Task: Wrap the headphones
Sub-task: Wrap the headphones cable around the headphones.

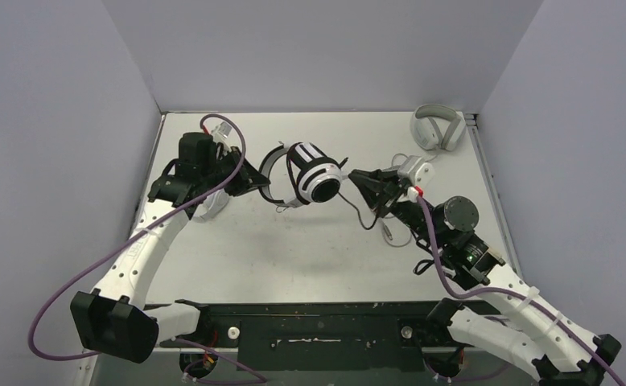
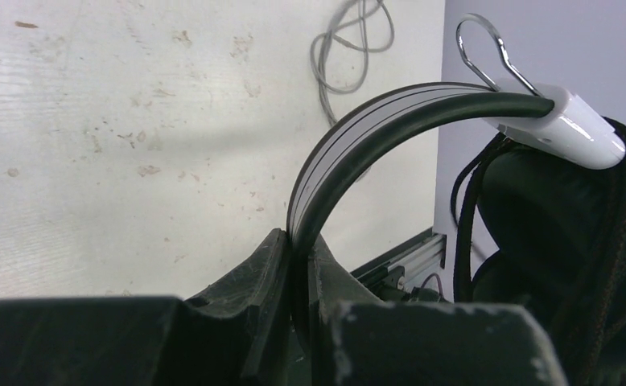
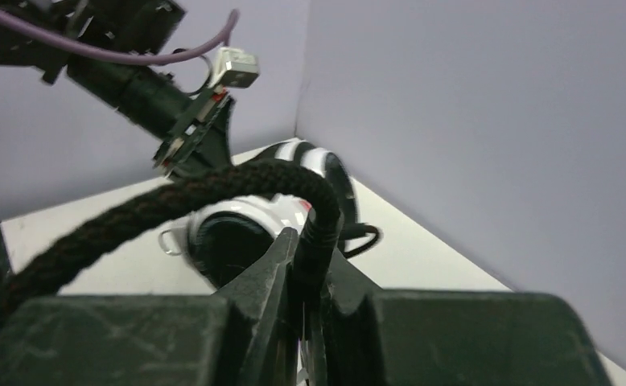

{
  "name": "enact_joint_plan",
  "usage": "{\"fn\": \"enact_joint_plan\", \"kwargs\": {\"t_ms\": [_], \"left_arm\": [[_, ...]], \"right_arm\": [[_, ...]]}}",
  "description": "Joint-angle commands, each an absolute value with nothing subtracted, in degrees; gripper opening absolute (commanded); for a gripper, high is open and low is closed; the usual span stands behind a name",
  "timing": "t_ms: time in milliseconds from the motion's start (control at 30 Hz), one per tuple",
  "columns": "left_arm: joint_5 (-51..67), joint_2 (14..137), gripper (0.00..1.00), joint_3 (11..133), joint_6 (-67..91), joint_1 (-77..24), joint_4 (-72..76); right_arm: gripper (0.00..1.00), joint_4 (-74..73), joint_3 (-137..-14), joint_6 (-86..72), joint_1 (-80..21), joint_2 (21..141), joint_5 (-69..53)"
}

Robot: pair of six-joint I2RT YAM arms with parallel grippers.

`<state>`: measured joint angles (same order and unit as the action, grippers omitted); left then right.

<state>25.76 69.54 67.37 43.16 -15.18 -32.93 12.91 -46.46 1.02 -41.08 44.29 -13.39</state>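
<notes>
Your left claw [image 2: 298, 265] sits right under its wrist camera, clamped tight on the headband [image 2: 358, 141] of the black-and-white headset [image 1: 314, 173]. The band rises from between the fingers and curves over to a white end piece [image 2: 575, 129], with a black ear cushion [image 2: 551, 217] hanging below it at the right of that view.

From above, you see the headset between your two claws, over the far middle of the counter [image 1: 294, 257]. The left claw [image 1: 253, 178] holds it from the left side. The right claw [image 1: 356, 177] is just beside the striped earcup on the right side.

Your right claw [image 3: 310, 257] is closed on the headset's black braided cable [image 3: 133, 213]. In the wrist view the cable arcs over from the left and drops between the fingers, and the white-rimmed earcup [image 3: 245, 229] sits just beyond the fingertips. Past the claw, a slack part of the cable [image 1: 366, 221] loops down toward the counter on the near side of the right claw.

A pale grey set of headphones [image 1: 437, 127] lies in the far right corner of the counter, well apart from both claws. The left wrist view also shows a loose coil of thin grey cable [image 2: 350, 40] lying on the counter beyond the headband.
</notes>
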Motion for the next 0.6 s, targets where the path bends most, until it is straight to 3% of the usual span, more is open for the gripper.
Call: {"fn": "enact_joint_plan", "kwargs": {"t_ms": [0, 233, 400, 567], "left_arm": [[24.4, 68.0, 0.00, 68.8, 49.1, -13.8, -21.8], [27.6, 68.4, 0.00, 68.2, 57.3, -10.7, -11.7], [18.2, 69.0, 0.00, 67.9, 57.2, -9.4, -13.1], [19.0, 70.2, 0.00, 64.1, 61.7, -6.8, -9.8]], "right_arm": [[0.00, -1.3, -54.2, 10.2, -48.5, 46.6, -10.5], [0.00, -6.6, -56.4, 12.3, -55.3, 48.0, -7.1], [0.00, -11.3, -60.4, 12.2, -58.0, 50.8, -7.9], [0.00, -19.1, -65.3, 12.7, -63.0, 55.5, -9.1]]}}
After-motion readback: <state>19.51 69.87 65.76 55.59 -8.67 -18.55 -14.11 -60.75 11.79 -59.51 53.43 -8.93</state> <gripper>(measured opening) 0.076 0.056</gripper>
